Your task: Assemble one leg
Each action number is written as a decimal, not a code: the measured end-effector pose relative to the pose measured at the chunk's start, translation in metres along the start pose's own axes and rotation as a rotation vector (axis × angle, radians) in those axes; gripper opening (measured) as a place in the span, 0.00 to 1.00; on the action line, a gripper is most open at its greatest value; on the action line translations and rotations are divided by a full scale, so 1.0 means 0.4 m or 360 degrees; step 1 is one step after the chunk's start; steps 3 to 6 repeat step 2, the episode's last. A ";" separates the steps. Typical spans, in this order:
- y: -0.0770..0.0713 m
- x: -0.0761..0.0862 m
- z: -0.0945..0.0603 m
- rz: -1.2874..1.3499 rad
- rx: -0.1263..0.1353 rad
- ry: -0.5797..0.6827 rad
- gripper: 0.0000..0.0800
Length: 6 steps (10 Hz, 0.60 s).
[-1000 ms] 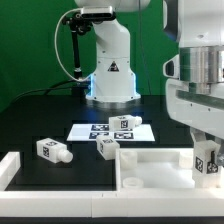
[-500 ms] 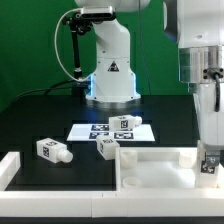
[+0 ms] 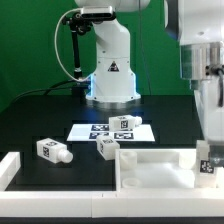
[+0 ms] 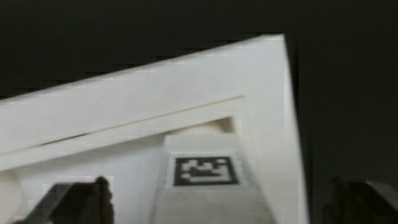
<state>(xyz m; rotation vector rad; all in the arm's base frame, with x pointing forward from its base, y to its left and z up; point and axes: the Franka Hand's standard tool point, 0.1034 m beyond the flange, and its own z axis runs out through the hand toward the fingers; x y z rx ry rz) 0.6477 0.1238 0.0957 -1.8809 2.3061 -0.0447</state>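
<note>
The leg (image 3: 207,165), a stubby white peg with a square tag, stands upright at the corner of the large white panel (image 3: 150,163) on the exterior view's right. My gripper (image 3: 207,168) hangs straight down over it, one finger on each side. In the wrist view the leg (image 4: 206,178) sits midway between the two dark fingertips (image 4: 80,203), with a gap showing on each side. My gripper (image 4: 214,205) looks open around it. The panel's corner (image 4: 249,70) lies behind the leg.
Two loose legs (image 3: 52,150) (image 3: 107,147) lie on the black table left of the panel. Another leg (image 3: 122,124) rests on the marker board (image 3: 88,131). A white rail (image 3: 10,166) runs along the front left. The robot base (image 3: 110,75) stands at the back.
The hand has turned about its vertical axis, from broad face to narrow side, and sits slightly higher. The leg stays at the panel corner. Little differs over the last half second.
</note>
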 end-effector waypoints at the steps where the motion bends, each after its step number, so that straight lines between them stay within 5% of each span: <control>1: -0.001 -0.008 -0.017 -0.0007 0.0010 -0.0011 0.79; 6: 0.002 -0.004 -0.009 -0.0008 0.0005 -0.0005 0.81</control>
